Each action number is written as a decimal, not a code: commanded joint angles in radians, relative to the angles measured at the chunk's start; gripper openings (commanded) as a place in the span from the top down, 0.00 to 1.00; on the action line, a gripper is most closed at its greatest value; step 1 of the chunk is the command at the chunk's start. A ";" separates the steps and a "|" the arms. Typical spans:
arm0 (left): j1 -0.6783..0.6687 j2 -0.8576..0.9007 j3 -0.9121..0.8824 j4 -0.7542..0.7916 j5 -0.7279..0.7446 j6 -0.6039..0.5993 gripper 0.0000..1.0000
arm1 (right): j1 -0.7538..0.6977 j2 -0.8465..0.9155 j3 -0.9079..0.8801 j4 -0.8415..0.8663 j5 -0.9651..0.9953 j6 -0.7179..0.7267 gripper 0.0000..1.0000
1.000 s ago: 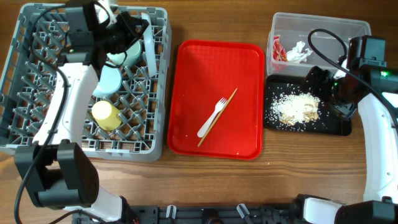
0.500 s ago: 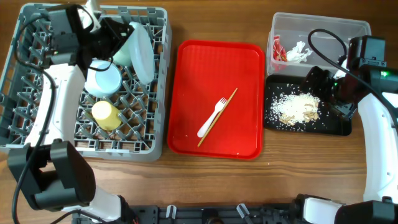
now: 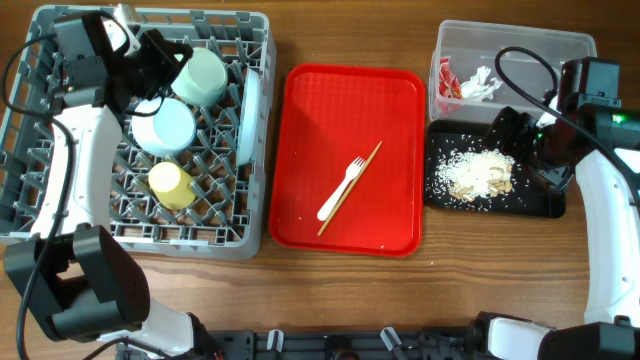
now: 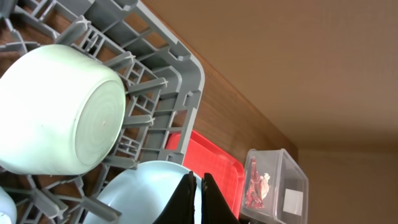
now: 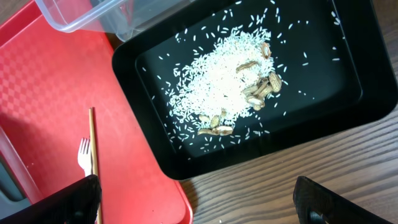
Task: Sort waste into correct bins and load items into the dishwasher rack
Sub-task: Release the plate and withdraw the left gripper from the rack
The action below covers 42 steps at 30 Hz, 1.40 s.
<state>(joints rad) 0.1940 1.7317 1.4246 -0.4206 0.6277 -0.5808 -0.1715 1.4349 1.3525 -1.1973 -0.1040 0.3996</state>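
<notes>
The grey dishwasher rack [image 3: 60, 215] holds a pale green bowl [image 3: 203, 75], a pale blue bowl [image 3: 165, 125], a yellow cup [image 3: 170, 183] and the white plate [image 3: 245, 115], which stands on edge at the rack's right side. My left gripper [image 3: 165, 52] is shut and empty beside the green bowl [image 4: 62, 112]; its fingers [image 4: 199, 190] show in front of the plate [image 4: 149, 193]. The white fork [image 3: 332, 203] and the chopstick [image 3: 368, 163] lie on the red tray [image 3: 310, 100]. My right gripper [image 3: 525, 150] hangs open over the black tray [image 3: 440, 198] of rice scraps [image 3: 480, 172].
The clear tub [image 3: 510, 38] behind the black tray holds the red-and-white wrapper [image 3: 447, 82] and the tissue [image 3: 482, 83]. In the right wrist view, rice and peanut bits [image 5: 230, 81] fill the black tray [image 5: 373, 112]. Bare wood lies at the table's front.
My left gripper moved away from the plate, which now stands on edge at the rack's right side. The gripper drew back to the left. The right arm has not moved.
</notes>
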 commanded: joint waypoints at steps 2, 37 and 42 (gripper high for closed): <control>0.008 0.004 0.016 -0.008 -0.019 0.026 0.96 | -0.001 -0.013 0.011 -0.003 0.000 -0.006 0.00; 0.008 0.004 0.016 -0.008 -0.019 -0.169 0.96 | -0.001 -0.013 0.011 -0.005 0.000 -0.004 0.00; 0.008 0.004 0.016 -0.008 -0.019 -0.169 0.96 | -0.001 -0.013 0.011 -0.005 0.000 -0.004 0.00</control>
<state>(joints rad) 0.1940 1.7317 1.4246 -0.4274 0.6147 -0.7399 -0.1715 1.4349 1.3525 -1.2011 -0.1040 0.3996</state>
